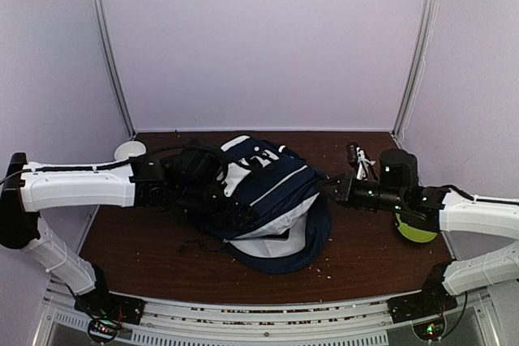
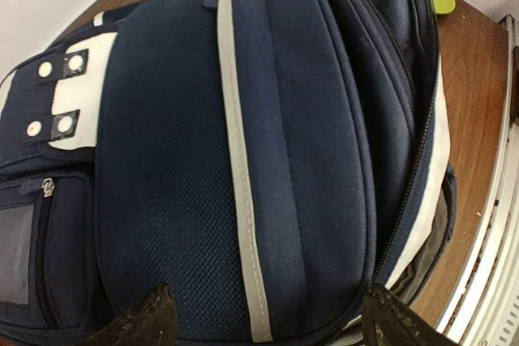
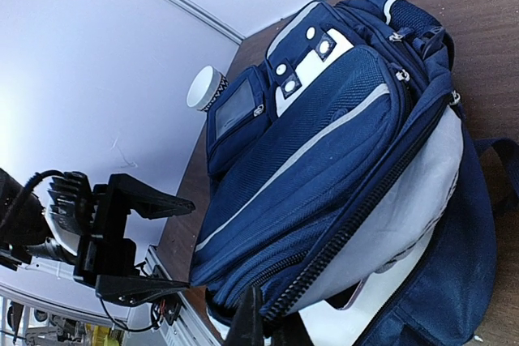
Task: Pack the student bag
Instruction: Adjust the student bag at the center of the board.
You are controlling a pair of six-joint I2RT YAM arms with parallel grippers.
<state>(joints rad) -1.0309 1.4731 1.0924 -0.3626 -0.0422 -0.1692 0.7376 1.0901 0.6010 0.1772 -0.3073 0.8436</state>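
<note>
The student bag [image 1: 272,192] is a navy backpack with white stripe trim, lying in the middle of the table with its main zip open and the light grey lining [image 3: 405,192] showing. My left gripper [image 1: 231,204] is at the bag's left side. In the left wrist view it [image 2: 272,322] is open wide, its fingertips [image 2: 154,318] astride the bag's front panel [image 2: 268,135]. My right gripper [image 1: 328,185] is at the bag's right edge. In the right wrist view it [image 3: 272,330] is shut on the zipped rim of the bag's opening [image 3: 324,257].
A white cup [image 1: 130,150] stands at the back left and also shows in the right wrist view [image 3: 207,88]. A lime green object [image 1: 415,231] lies under my right arm. The back right of the table is bare. Dark straps [image 1: 199,242] trail off the bag at the front left.
</note>
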